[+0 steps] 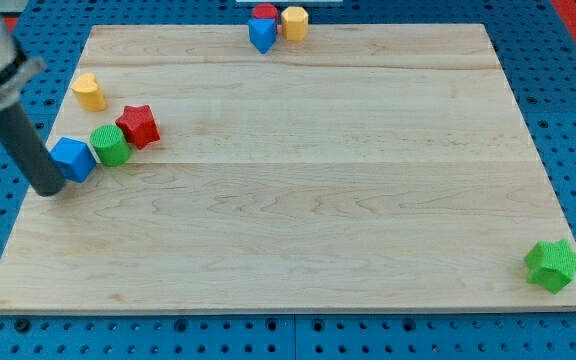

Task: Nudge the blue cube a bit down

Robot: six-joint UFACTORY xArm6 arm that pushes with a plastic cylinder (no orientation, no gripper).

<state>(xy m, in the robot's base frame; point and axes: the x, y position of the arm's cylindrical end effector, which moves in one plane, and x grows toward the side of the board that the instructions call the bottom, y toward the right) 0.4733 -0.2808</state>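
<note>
The blue cube lies near the wooden board's left edge. It touches a green cylinder on its right. My tip rests on the board just left of and slightly below the blue cube, touching or nearly touching its left side. The dark rod rises from the tip toward the view's top left corner.
A red star block sits right of the green cylinder. A yellow heart block lies above them. At the board's top edge are a blue block, a red block and a yellow block. A green star is at bottom right.
</note>
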